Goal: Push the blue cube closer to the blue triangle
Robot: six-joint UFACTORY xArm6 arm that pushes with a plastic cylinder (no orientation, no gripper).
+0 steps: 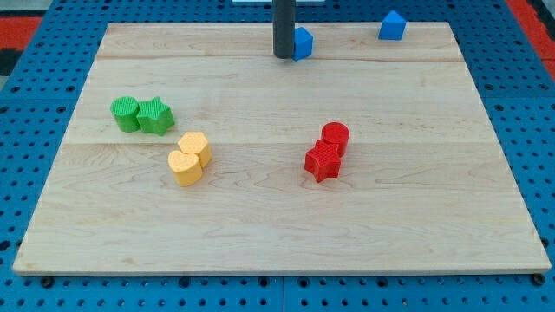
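Note:
The blue cube (302, 42) sits near the view's top, just right of centre. My tip (284, 55) is against the cube's left side, partly hiding it. The blue triangle (392, 26) stands at the view's top right, near the board's far edge, well apart from the cube to its left.
The wooden board (277, 217) lies on a blue perforated table. A green cylinder (127, 113) and green star (156, 116) touch at the left. Two yellow blocks (190, 158) sit left of centre. A red cylinder (335, 137) and red star (323, 160) sit right of centre.

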